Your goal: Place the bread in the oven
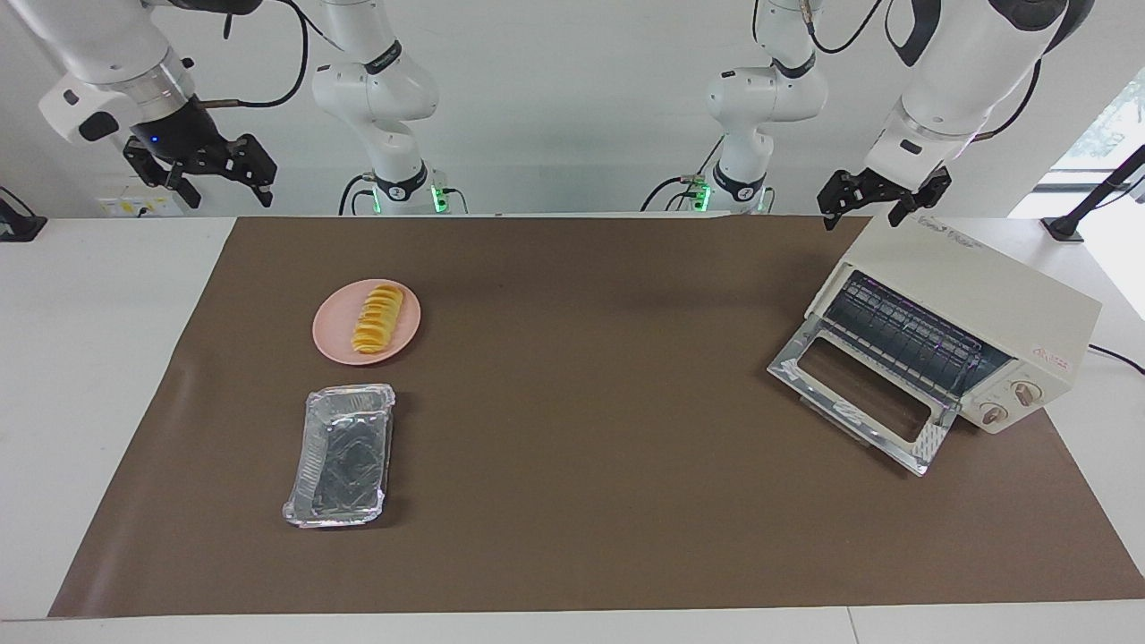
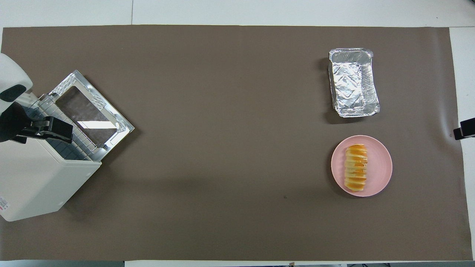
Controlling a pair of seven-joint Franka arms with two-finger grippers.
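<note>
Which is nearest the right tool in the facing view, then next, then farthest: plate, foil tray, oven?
From the right tool, raised at its own end:
1. Plate, holding the bread.
2. Foil tray, beside the plate, farther from the robots.
3. Oven, at the left arm's end.

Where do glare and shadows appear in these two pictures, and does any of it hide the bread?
Overhead view: a bright patch of glare sits on the open glass door of the oven, and the foil tray gleams and casts a shadow toward the left arm's end. Facing view: the oven throws a soft shadow on the brown mat. The bread on the pink plate shows clearly in both.
</note>
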